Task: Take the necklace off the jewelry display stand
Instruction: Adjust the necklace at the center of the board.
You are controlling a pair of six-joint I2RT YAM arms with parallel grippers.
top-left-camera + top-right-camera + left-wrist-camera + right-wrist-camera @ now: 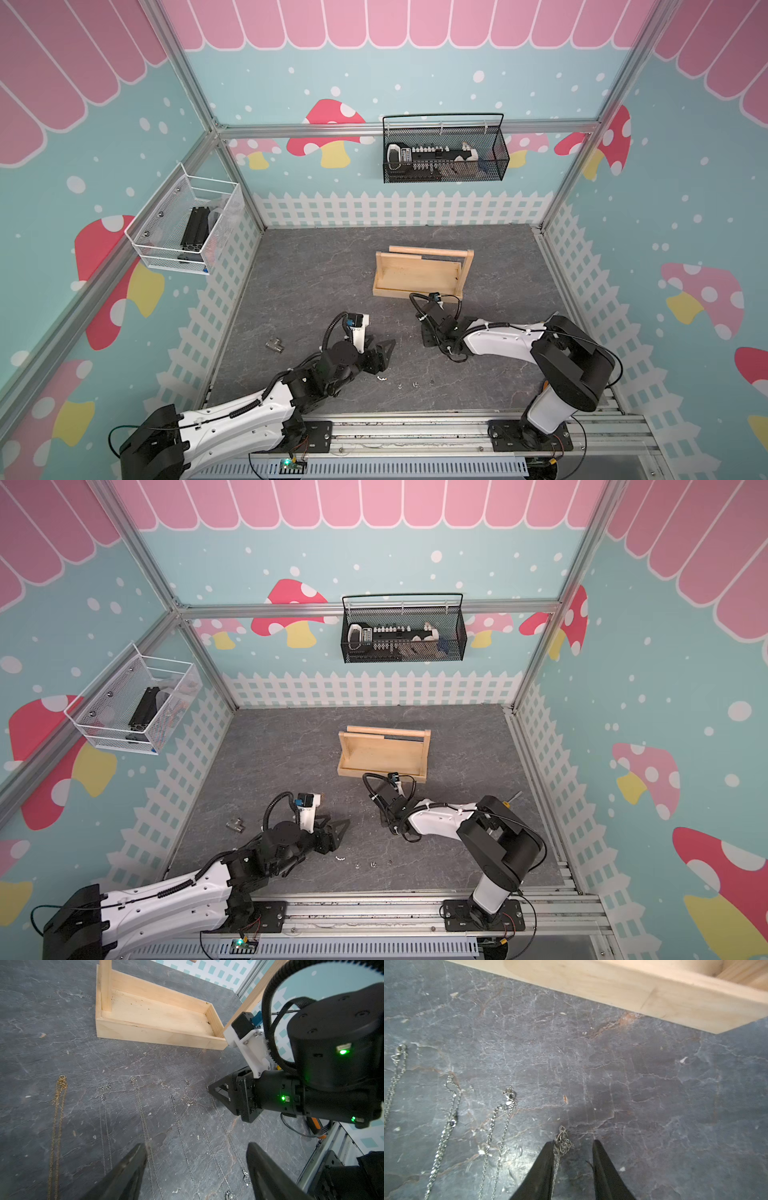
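Though the chains are too fine to trace from above, both top views show the stand [415, 275] [380, 754] upright on the grey table [311, 270], right of centre, with its rail across the top. The right gripper [428, 337] sits low, just in front of the stand's base and pointing towards the middle of the table. The left gripper [385, 348] is near it on the other side, well apart from the stand. A few bright specks [381, 378] lie on the table near the front edge.

In the left wrist view, the left gripper [196, 1145] has its fingers spread wide with nothing between them. Under and ahead of it, several chains lie on the table in rough parallel lines: a gold chain [57, 1126] at one end and silver chains [143, 1124] beside it. The last silver one is the necklace [224, 1128], and the right gripper [216, 1093] has its tip at the necklace's end. The stand [155, 1036] is beyond the chains, apart from them.

In the right wrist view, the right gripper [573, 1141] has a clear gap between its fingers. The bunched end of the necklace [562, 1144] lies against one finger [548, 1157], not pinched by both. The stand's base [612, 991] is near, and other silver chains [500, 1136] lie off to one side.
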